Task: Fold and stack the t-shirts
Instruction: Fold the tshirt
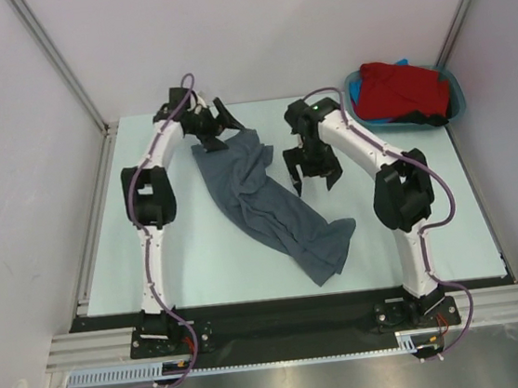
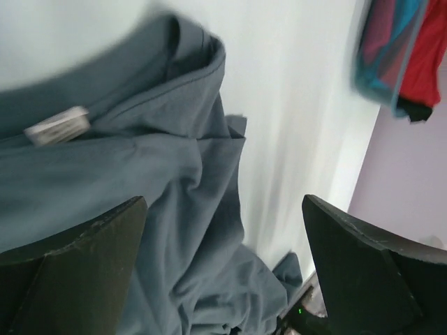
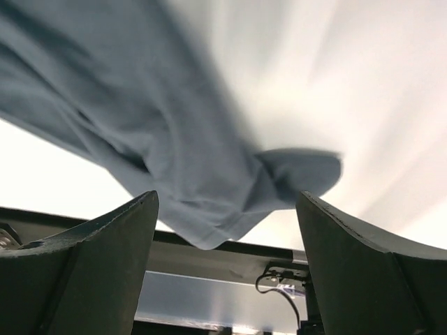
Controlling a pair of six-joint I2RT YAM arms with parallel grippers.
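The dark grey t-shirt (image 1: 269,202) lay crumpled on the pale table (image 1: 191,258), stretched in a long diagonal band from the far centre down to the near right, where its lower end bunched into a rumpled flap. It was not folded; creases ran along its whole length.

The left gripper (image 2: 223,209) stood at the far end of that shirt, over the collar region, with its jaws spread wide and nothing between them. From the left wrist view a small white label (image 2: 59,125) showed inside the neckline, and the grey cloth filled most of the space below the fingers (image 2: 98,258). Whether the fingertips touched the cloth could not be told.

The right gripper (image 1: 314,180) hung just to the right of the shirt's middle, its jaws also wide apart and gripping nothing. The right wrist view, blurred, showed the grey cloth lying beyond the open fingers (image 3: 105,258) with bare table to the right of it.

The red t-shirt (image 1: 403,88) sat heaped in the teal tub (image 1: 458,96) at the far right corner of the table, well apart from the grey one. A bit of blue cloth (image 1: 403,63) peeked out at the tub's far side, and a bit of black cloth (image 1: 433,120) hung at its near rim
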